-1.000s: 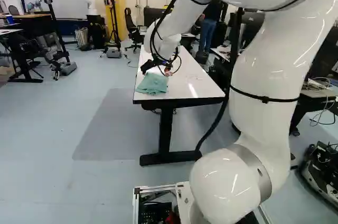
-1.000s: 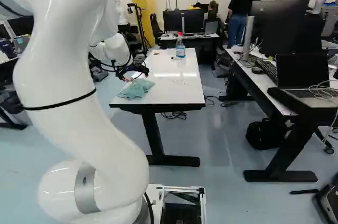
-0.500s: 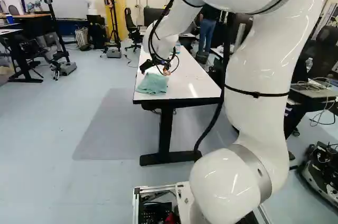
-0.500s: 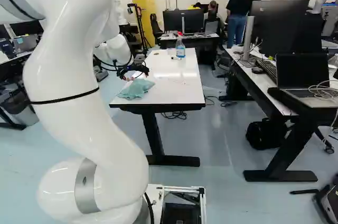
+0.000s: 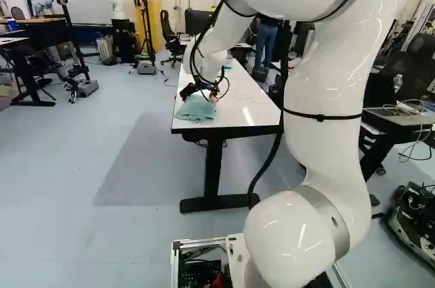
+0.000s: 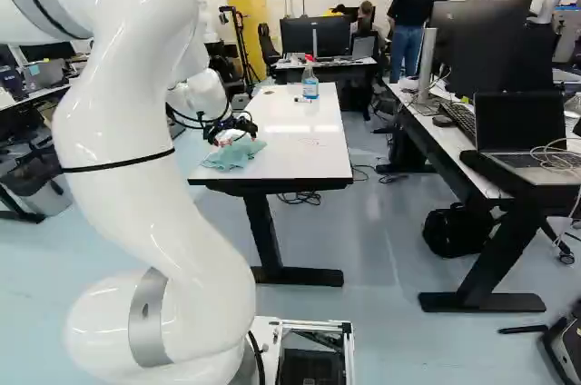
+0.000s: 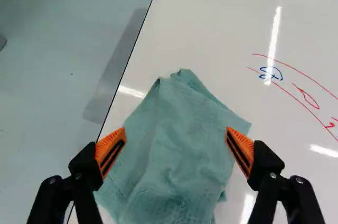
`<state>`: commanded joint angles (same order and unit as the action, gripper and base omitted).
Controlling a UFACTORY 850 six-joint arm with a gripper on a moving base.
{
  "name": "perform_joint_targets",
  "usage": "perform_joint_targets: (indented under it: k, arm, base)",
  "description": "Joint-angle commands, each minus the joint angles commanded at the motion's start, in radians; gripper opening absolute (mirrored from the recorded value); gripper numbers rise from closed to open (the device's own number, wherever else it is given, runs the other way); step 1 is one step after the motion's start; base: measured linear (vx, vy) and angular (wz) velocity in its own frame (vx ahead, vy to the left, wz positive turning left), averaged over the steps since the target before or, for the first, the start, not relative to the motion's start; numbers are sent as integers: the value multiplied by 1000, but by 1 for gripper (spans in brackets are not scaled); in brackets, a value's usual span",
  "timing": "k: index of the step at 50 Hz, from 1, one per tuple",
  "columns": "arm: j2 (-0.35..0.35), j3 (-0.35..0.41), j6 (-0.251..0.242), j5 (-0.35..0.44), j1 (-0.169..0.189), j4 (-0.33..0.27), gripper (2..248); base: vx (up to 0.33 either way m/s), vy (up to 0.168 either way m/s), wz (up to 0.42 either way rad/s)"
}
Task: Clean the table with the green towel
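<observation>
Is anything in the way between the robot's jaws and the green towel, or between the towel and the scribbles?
Nothing that I can see. The open jaws are over the towel, and only bare white table lies between it and the scribbles. The spray bottle stands farther off, out of the way.

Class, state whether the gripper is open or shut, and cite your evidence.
Open: in the wrist view the gripper has its orange pads wide apart, the green towel showing between them.
</observation>
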<state>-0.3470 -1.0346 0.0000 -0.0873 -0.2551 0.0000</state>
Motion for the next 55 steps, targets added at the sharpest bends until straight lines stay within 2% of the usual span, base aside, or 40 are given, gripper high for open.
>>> perform_joint_targets:
  k: [19, 20, 24, 25, 29, 30, 35, 36, 40, 41, 45, 46, 50, 51, 55]
  arm:
    - [0, 0, 0, 0, 0, 0, 247]
    - [0, 0, 0, 0, 0, 0, 227]
    - [0, 0, 0, 0, 0, 0, 227]
    - [0, 0, 0, 0, 0, 0, 189]
    - [0, 0, 0, 0, 0, 0, 189]
    - [0, 0, 0, 0, 0, 0, 150]
    - [0, 0, 0, 0, 0, 0, 150]
    - [0, 0, 0, 0, 0, 0, 112]
    - [0, 0, 0, 0, 0, 0, 112]
    - [0, 0, 0, 0, 0, 0, 75]
    - [0, 0, 0, 0, 0, 0, 75]
    - [0, 0, 0, 0, 0, 0, 44]
    - [0, 0, 0, 0, 0, 0, 44]
    - [0, 0, 0, 0, 0, 0, 32]
    - [0, 0, 0, 0, 0, 0, 32]
  base:
    - [0, 0, 0]
    - [0, 0, 0]
    - [0, 0, 0]
    - [0, 0, 0]
    - [0, 0, 0]
    - [0, 0, 0]
    - [0, 0, 0]
    - [0, 0, 0]
    - [0, 0, 0]
    - [0, 0, 0]
    - [0, 0, 0]
    - [0, 0, 0]
    - [0, 0, 0]
    - [0, 0, 0]
    - [0, 0, 0]
